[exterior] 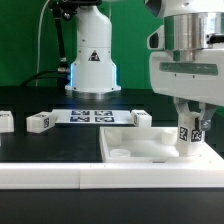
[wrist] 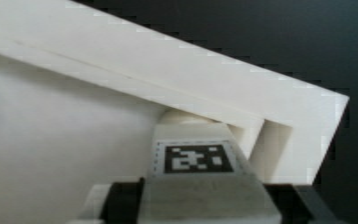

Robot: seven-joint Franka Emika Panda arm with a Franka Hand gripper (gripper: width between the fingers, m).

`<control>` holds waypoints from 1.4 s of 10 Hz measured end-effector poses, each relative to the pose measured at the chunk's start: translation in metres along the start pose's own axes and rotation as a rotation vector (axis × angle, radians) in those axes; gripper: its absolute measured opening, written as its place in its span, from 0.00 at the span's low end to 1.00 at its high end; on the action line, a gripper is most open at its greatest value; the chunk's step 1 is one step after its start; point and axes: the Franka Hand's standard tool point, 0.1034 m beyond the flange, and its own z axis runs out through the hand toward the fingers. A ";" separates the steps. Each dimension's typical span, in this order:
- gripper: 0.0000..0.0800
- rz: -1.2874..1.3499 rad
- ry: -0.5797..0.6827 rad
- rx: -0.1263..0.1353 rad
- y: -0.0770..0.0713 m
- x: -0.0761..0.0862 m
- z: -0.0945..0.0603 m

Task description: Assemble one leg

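Observation:
My gripper (exterior: 189, 125) hangs over the right part of the white tabletop (exterior: 130, 155) and is shut on a small white leg (exterior: 189, 137) with a black-and-white tag. The leg stands upright, its lower end down inside the tabletop near the front right corner. In the wrist view the leg (wrist: 197, 160) sits tight in the corner formed by the tabletop's raised rim (wrist: 176, 75), between my dark fingers (wrist: 130, 200). Whether the leg's lower end is seated in a hole is hidden.
Three more white legs lie on the black table behind the tabletop: one at the far left (exterior: 5, 122), one beside it (exterior: 40, 122) and one near the middle (exterior: 143, 118). The marker board (exterior: 92, 115) lies between them. The robot base (exterior: 92, 60) stands at the back.

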 end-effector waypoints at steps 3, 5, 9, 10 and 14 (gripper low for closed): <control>0.36 0.152 -0.017 0.005 -0.001 0.001 0.000; 0.62 0.138 -0.017 0.005 -0.001 0.000 0.000; 0.80 -0.200 -0.016 0.006 -0.003 0.001 -0.002; 0.81 -0.343 -0.015 0.007 -0.003 0.001 -0.001; 0.81 -0.780 -0.004 -0.015 -0.008 0.002 0.000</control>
